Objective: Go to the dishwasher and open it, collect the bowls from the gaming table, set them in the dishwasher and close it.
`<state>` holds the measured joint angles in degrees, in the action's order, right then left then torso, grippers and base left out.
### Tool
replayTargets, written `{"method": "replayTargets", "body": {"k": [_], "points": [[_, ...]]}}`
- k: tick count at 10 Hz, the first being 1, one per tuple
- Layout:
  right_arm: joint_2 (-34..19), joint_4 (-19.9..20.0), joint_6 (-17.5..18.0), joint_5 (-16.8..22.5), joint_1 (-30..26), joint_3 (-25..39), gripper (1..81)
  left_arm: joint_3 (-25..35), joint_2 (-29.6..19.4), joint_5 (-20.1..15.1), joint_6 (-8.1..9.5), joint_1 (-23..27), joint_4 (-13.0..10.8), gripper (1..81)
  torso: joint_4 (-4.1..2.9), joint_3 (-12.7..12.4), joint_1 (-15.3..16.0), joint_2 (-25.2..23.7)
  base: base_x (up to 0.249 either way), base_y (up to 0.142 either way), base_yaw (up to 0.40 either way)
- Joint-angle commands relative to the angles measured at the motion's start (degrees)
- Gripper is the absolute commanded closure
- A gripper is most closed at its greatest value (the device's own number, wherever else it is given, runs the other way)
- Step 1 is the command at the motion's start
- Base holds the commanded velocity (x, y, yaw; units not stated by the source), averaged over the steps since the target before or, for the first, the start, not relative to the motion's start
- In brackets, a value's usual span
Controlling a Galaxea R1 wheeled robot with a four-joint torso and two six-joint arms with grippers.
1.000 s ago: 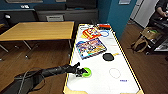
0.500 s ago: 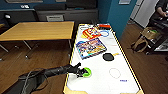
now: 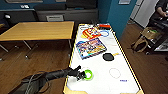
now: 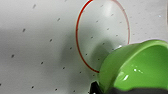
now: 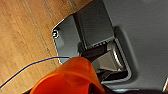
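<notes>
1. Bowl, green [image 3: 88, 74]: glossy round plastic, near edge of white gaming desk [image 3: 125, 65]. Left tool [image 3: 81, 75] clamped on its rim; dark finger [image 4: 96, 88] against the outer wall in the left wrist view.
2. Desk surface beside bowl: smooth white, dotted with small holes, thin red circle [image 4: 102, 35] printed on it.
3. Farther along: flat black disc [image 3: 108, 57], colourful game boxes [image 3: 91, 47].
4. Wooden desk [image 3: 37, 30] to the left.
5. Right tool: state cannot tell; shiny orange bowl [image 5: 68, 78] close in its wrist view, over wood floor [image 5: 22, 37].
</notes>
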<state>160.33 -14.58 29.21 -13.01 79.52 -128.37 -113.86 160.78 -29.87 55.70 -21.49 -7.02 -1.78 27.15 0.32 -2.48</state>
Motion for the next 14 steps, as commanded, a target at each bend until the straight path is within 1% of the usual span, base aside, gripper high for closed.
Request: {"method": "replayTargets", "body": {"k": [1, 4, 5, 6, 7, 9, 10, 12, 13, 14], "points": [[-0.25, -0.98, -0.03, 2.99, -0.89, 0.76, 81.1, 1.97, 0.34, -3.26, 0.55, 5.36, -4.04, 81.1, 0.00, 0.00, 0.00, 0.00, 0.000, 0.000, 0.000], [-0.16, -0.98, 0.15, 2.99, -1.07, 0.06, 81.1, 5.83, -2.47, -2.65, 0.29, 5.71, -4.40, 81.1, 0.00, 0.00, 0.02, 0.00, 0.000, 0.000, 0.000], [0.02, -0.98, 0.15, 3.08, -0.98, -0.29, 81.1, 9.76, -4.13, -2.56, 0.20, 7.11, -4.40, 81.1, 0.00, 0.00, 0.02, 0.00, 0.000, 0.000, 0.000], [-0.07, -0.98, 0.23, 3.07, -0.80, -0.29, 81.1, 15.21, -6.59, -2.56, 0.03, 8.78, -4.40, 81.1, 0.00, 0.00, 0.02, 0.00, 0.000, 0.000, 0.000], [-0.24, -0.98, 0.23, 3.08, -0.72, -0.29, 81.1, 21.45, -9.66, -2.48, -0.24, 9.93, -5.54, 81.1, 0.00, 0.00, 0.02, 0.00, 0.000, 0.000, 0.000], [-0.77, -0.89, 0.32, 3.08, -0.54, -0.29, 81.1, 33.12, -16.07, -1.86, -0.33, 9.93, -9.57, 81.1, 0.00, 0.00, 0.02, 0.00, 0.000, 0.000, 0.000], [-1.12, -1.06, 0.23, 3.08, -0.28, -0.29, 81.1, 38.73, -20.17, -1.95, -0.24, 8.89, -11.76, 81.1, 0.00, 0.00, 0.02, 0.00, 0.000, 0.000, 0.000], [-2.00, -1.32, -0.02, 3.08, 0.25, -0.29, 81.1, 47.54, -28.36, -1.86, -0.15, 6.17, -15.98, 81.1, 0.00, 0.00, 0.02, 0.00, 0.000, 0.000, 0.000], [-2.45, -1.33, -0.20, 3.08, 0.77, -0.29, 81.1, 51.02, -32.27, -1.77, -0.06, 4.15, -18.29, 81.1, 0.00, 0.00, 0.02, 0.00, 0.000, 0.000, 0.000], [-3.15, -1.33, -0.20, 2.99, 1.39, -0.29, 81.1, 54.96, -36.74, -1.77, -0.06, 1.51, -21.27, 81.1, 0.00, 0.00, 0.02, 0.00, 0.000, 0.000, 0.000]]}}
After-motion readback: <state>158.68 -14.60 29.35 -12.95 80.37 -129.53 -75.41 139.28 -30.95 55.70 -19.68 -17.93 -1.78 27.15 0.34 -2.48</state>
